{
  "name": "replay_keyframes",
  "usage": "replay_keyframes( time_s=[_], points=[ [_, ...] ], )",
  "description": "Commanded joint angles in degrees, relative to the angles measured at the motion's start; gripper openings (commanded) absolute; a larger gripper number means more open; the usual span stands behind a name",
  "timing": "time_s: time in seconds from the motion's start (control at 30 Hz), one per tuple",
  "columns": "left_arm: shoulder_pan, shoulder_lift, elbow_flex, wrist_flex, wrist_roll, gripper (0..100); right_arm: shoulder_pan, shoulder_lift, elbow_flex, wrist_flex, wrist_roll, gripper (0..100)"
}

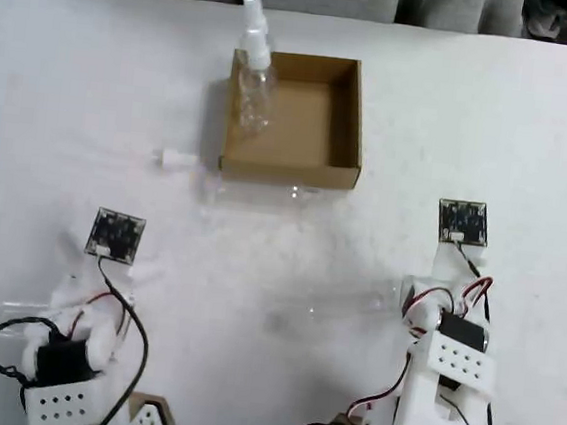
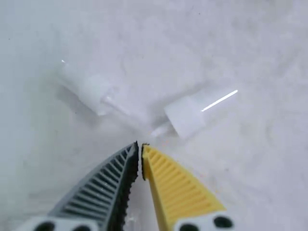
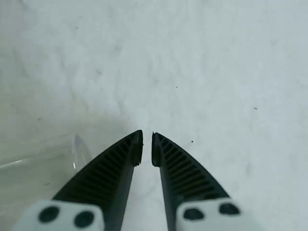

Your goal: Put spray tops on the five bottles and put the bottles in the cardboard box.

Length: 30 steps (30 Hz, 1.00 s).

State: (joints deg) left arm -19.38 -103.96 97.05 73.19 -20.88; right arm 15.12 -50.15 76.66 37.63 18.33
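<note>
A clear bottle (image 1: 254, 79) with a white spray top on it stands leaning in the cardboard box (image 1: 345, 118), against its left wall. Another clear bottle (image 1: 340, 306) lies on the table beside the right arm (image 1: 446, 354); its end (image 3: 45, 163) shows next to my right gripper (image 3: 147, 140), which is shut just above the table with nothing in it. My left gripper (image 2: 140, 148) is shut and empty, with two loose white spray tops (image 2: 89, 89) (image 2: 185, 116) lying on the table just beyond its tips. A third spray top (image 1: 173, 159) lies left of the box.
A further clear bottle (image 1: 265, 191) lies faintly visible just in front of the box. The left arm (image 1: 74, 353) sits at the near left corner. The white table (image 1: 65, 81) has open room to the far left and far right.
</note>
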Motion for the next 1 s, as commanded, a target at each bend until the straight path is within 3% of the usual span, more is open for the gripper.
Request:
replay_keyframes(
  time_s=[0.0, 0.77, 0.97],
  points=[
    [-0.57, -0.75, -0.09, 0.62, -0.7, 3, -0.4, -0.84, -0.44, -1.1, 0.62, 1.5],
    [-0.13, -0.84, -0.35, 0.26, -0.62, 3, -0.31, -0.84, -0.44, -0.66, 0.62, 1.5],
    [-3.56, -0.84, -8.97, -3.96, -0.79, 3, -0.31, -0.84, -0.44, -0.92, 0.7, 1.5]
  ],
)
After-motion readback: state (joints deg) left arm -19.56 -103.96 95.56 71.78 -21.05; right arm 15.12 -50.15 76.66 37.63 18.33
